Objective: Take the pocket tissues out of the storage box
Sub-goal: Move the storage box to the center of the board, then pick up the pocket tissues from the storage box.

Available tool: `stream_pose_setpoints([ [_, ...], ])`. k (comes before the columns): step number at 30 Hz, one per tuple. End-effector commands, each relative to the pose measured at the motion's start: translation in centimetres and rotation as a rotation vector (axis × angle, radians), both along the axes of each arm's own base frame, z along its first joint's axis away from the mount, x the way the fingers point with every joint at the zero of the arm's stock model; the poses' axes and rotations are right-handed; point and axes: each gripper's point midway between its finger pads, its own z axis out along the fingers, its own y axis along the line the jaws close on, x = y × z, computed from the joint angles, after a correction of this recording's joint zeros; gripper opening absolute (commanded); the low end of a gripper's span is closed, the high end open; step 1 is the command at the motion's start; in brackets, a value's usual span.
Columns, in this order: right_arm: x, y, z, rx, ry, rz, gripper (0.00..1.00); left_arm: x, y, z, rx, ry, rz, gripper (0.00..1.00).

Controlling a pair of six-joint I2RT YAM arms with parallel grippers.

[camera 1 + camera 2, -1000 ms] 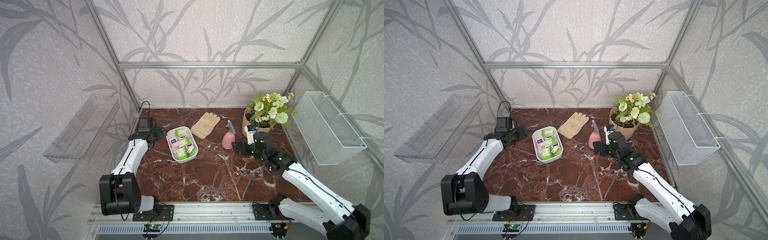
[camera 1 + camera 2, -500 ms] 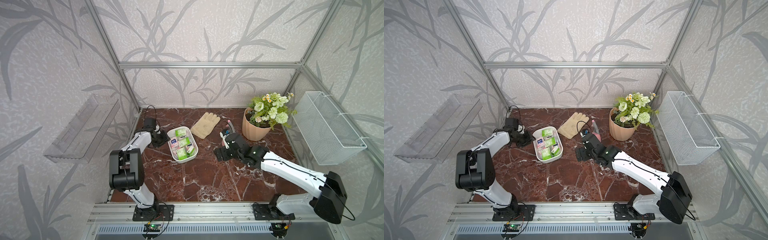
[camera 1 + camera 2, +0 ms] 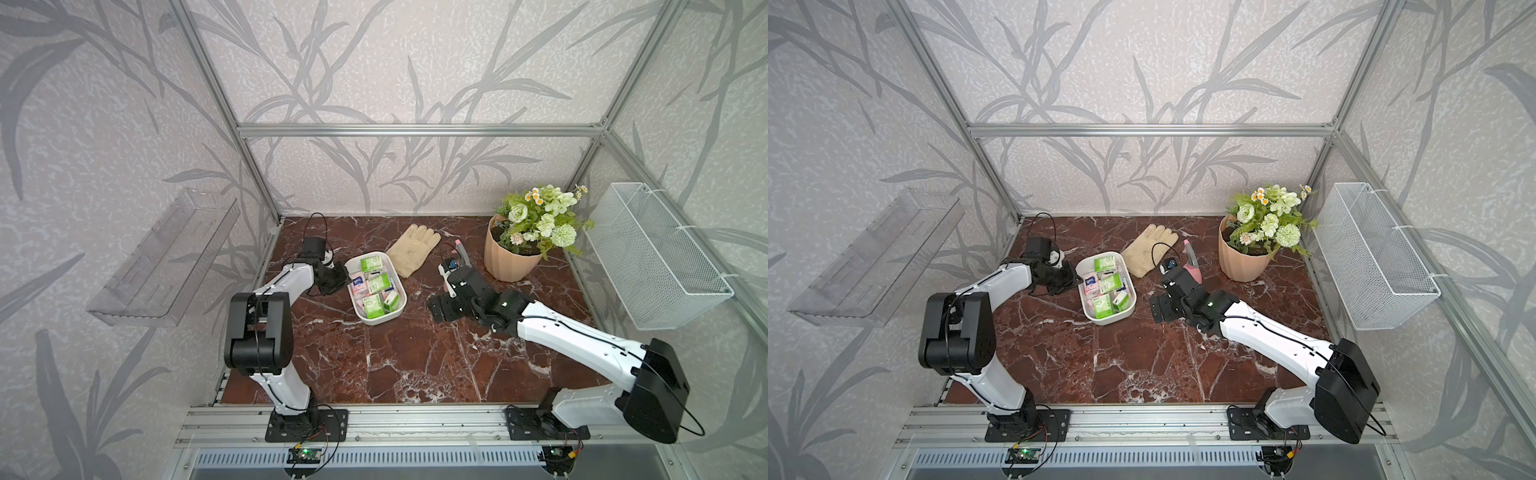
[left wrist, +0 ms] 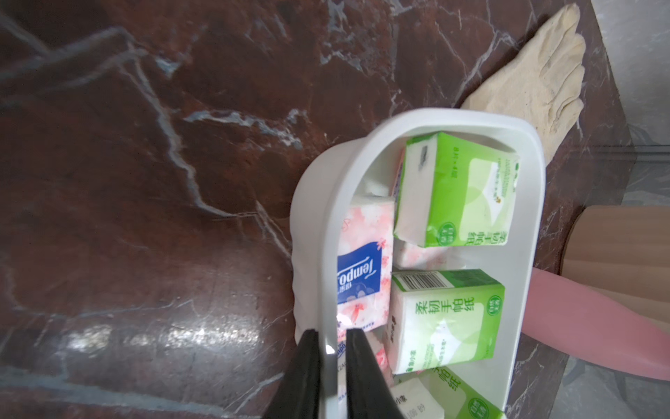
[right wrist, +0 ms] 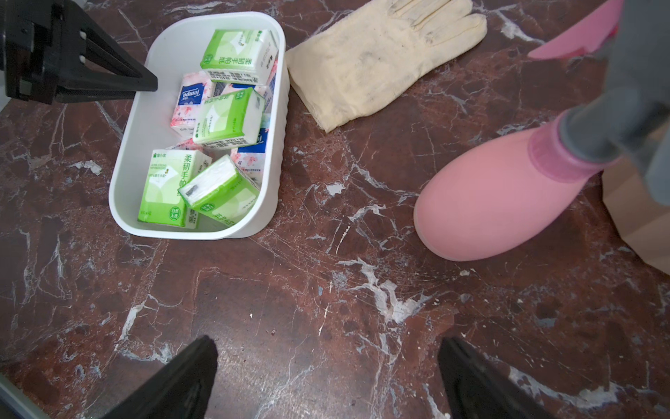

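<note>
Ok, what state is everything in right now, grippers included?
left gripper: shut on the storage box rim.
right gripper: open, empty, above the table.
storage box: upright on the table, loaded.
pocket tissues: all visible packs inside the box, jumbled.
glove: lying flat beside the box.
spray bottle: standing upright.
flower pot: standing upright.

Bright, even, diffuse light in both top views, with soft, short shadows and wide-angle bending at the edges. Left wrist view: white glare patches on the marble tabletop [image 4: 145, 181] just beside the storage box [image 4: 315, 203], and the whole picture is slightly smeared. Right wrist view: storage box sharp; spray bottle [image 5: 507, 196], well apart from it, has its gray head out of focus.
</note>
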Motion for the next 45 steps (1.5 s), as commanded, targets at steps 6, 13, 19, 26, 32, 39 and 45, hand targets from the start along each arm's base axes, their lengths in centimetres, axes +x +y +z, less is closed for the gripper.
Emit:
stream_pose_setpoints([
  [6, 1.1, 0.9, 0.3, 0.006, -0.010, -0.026, 0.99, 1.9, -5.7, -0.2, -0.038, -0.015, -0.078, 0.19],
  [13, 1.7, 1.4, -0.3, 0.009, 0.010, -0.053, 0.99, 3.7, -8.3, 1.2, -0.065, -0.054, -0.110, 0.26],
  [19, 2.2, 2.1, 0.3, 0.008, 0.007, -0.042, 0.99, 2.7, -6.1, 3.7, 0.067, -0.089, -0.139, 0.47],
  [26, 2.1, 1.8, 1.7, 0.003, -0.010, -0.033, 0.99, 1.0, -4.7, 7.7, 0.220, -0.221, -0.281, 0.66],
  [32, 1.3, 1.0, 3.1, 0.011, -0.019, -0.023, 0.99, 0.5, -7.1, 9.2, 0.283, -0.354, -0.556, 0.81],
  [39, 0.5, -1.0, 3.7, 0.048, -0.022, -0.069, 0.99, 0.5, -11.1, 8.9, 0.350, -0.545, -0.916, 0.88],
  [45, 0.1, -3.4, 3.8, 0.085, -0.010, -0.126, 0.99, 0.4, -13.9, 8.1, 0.361, -0.690, -1.147, 0.90],
])
